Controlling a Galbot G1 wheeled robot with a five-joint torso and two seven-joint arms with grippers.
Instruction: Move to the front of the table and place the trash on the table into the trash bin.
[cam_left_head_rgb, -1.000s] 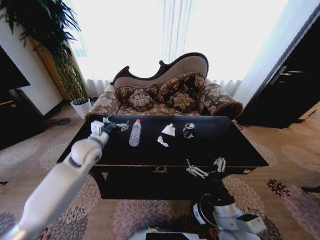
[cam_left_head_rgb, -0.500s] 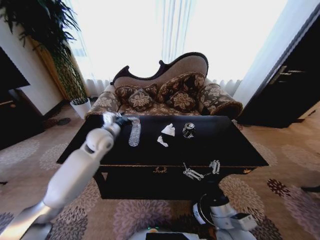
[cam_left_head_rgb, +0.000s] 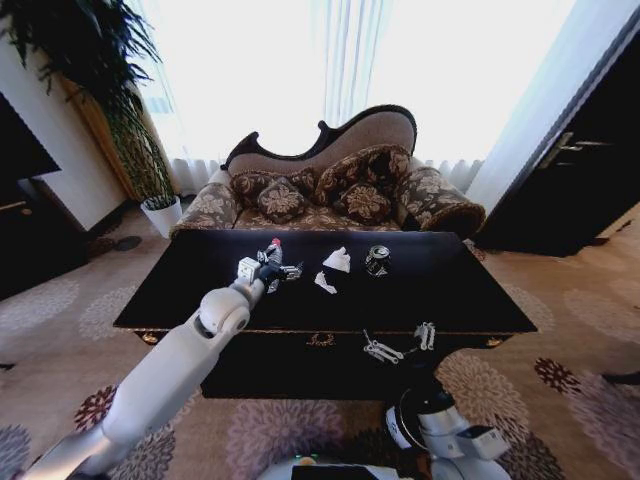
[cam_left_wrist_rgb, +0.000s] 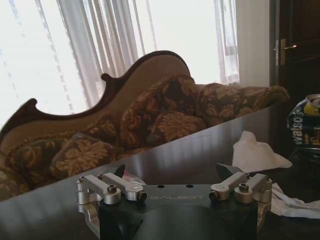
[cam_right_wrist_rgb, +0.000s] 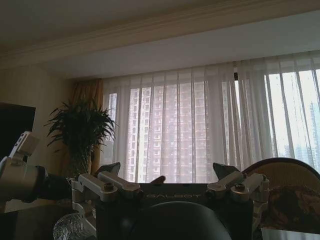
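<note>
Since the earlier frame the left arm swung in over the surface (cam_left_head_rgb: 470, 290), so the left end effector (cam_left_head_rgb: 285, 271) sat right by the plastic bottle (cam_left_head_rgb: 272, 249), fingers spread apart and holding nothing. Just past it were the crumpled tissue (cam_left_head_rgb: 337, 260) and small paper scrap (cam_left_head_rgb: 325, 284), with the crushed can (cam_left_head_rgb: 377, 260) a bit further right. Right end effector (cam_left_head_rgb: 400, 342) hung well above table height near the front edge, fingers apart too. Trash bin (cam_left_head_rgb: 402, 415) stood on the carpet below, beside the right arm.
</note>
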